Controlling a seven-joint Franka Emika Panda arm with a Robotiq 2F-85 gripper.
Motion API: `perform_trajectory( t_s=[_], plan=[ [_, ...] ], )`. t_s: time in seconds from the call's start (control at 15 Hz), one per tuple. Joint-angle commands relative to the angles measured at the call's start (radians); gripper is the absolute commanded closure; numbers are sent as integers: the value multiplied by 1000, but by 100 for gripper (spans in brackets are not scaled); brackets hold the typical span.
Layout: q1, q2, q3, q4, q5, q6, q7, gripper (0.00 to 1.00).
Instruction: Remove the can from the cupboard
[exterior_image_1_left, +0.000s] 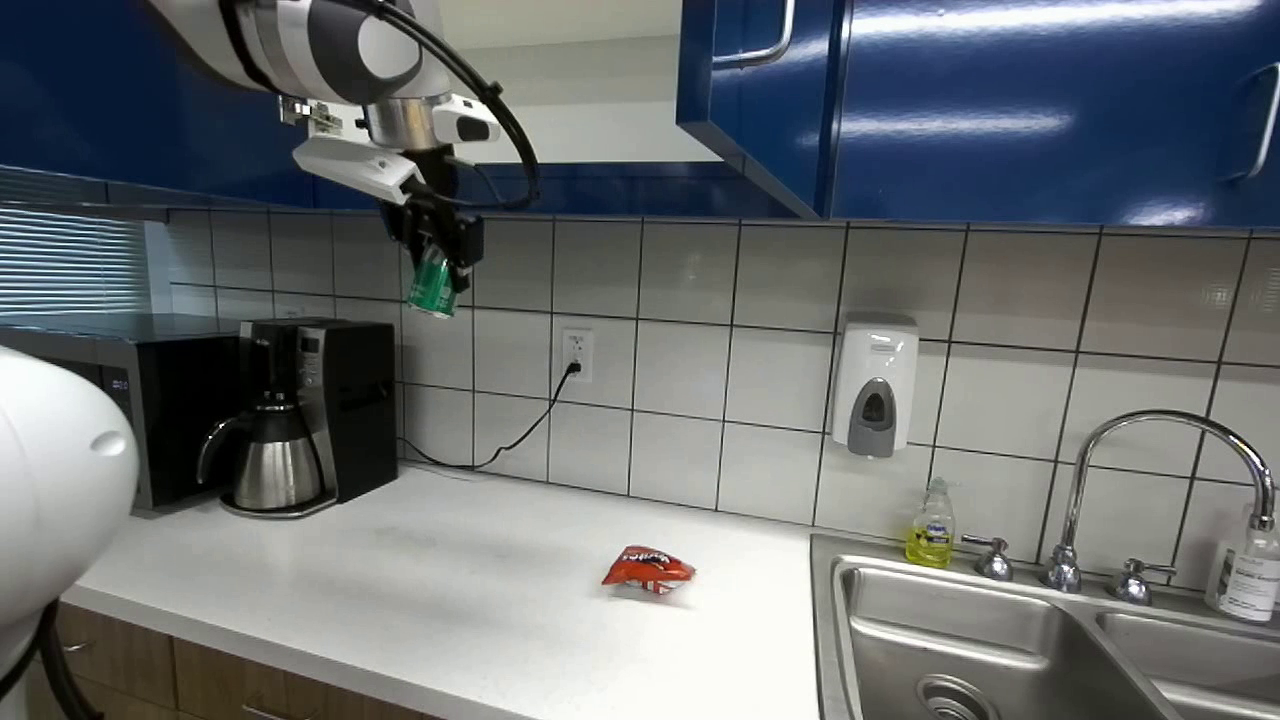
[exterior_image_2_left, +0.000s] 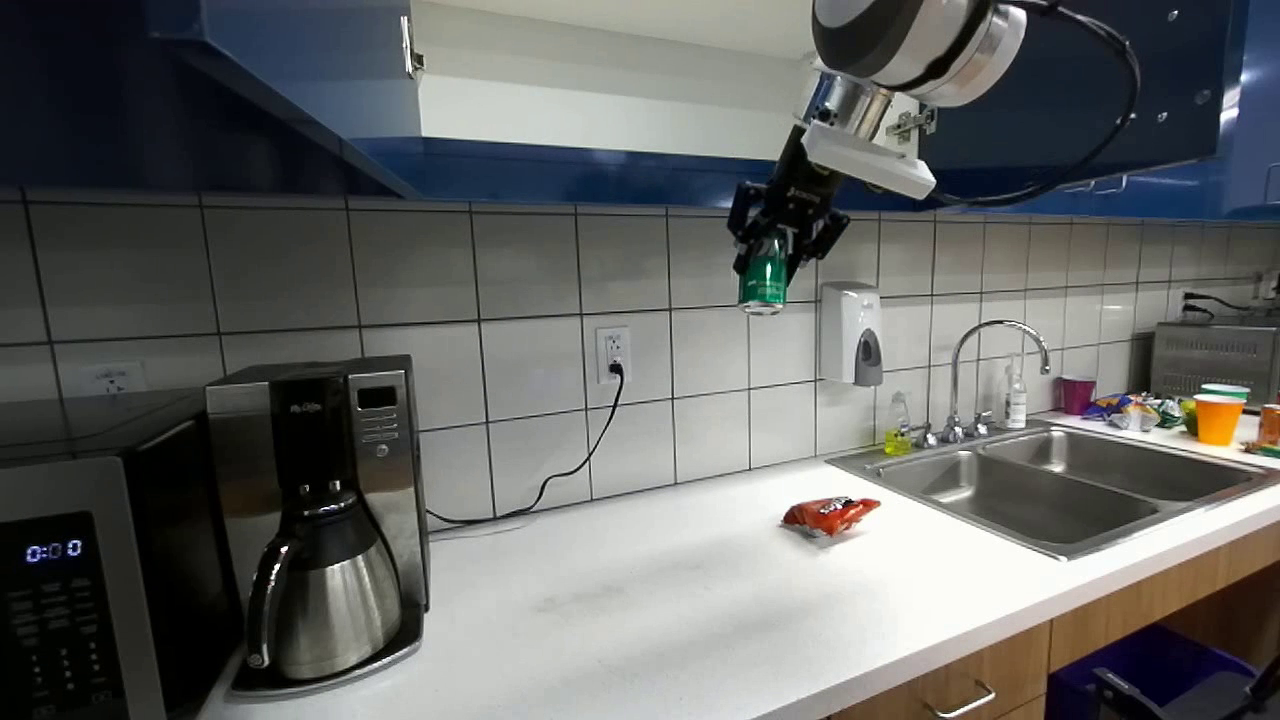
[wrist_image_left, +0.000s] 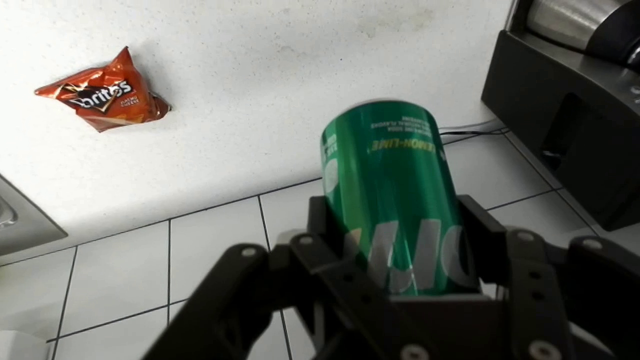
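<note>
My gripper (exterior_image_1_left: 442, 250) is shut on the green can (exterior_image_1_left: 433, 288), with one finger on each side of it. In both exterior views the gripper (exterior_image_2_left: 785, 235) points down and the can (exterior_image_2_left: 765, 280) hangs slightly tilted, high above the counter. The can is below the level of the cupboard (exterior_image_1_left: 590, 110) and outside it. In the wrist view the can (wrist_image_left: 390, 160) fills the space between the fingers; its far end near the palm is partly hidden. The cupboard (exterior_image_2_left: 600, 90) has a white interior, and its dark-blue doors stand open in both exterior views.
A red chip packet (exterior_image_1_left: 648, 570) lies on the white counter (exterior_image_1_left: 450, 600). A coffee maker (exterior_image_2_left: 385, 480) with a steel pot and a microwave (exterior_image_2_left: 100, 560) stand at one end. A sink (exterior_image_1_left: 950, 640) with a faucet is at the other. A soap dispenser (exterior_image_1_left: 877, 385) hangs on the tiled wall.
</note>
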Motion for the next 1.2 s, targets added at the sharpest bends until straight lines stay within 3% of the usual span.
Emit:
perform_trajectory(
  t_s=[0.0, 1.13],
  plan=[
    [-6, 27, 10, -66, 20, 113, -46, 61],
    [66, 317, -16, -221, 102, 523, -109, 61]
  ],
)
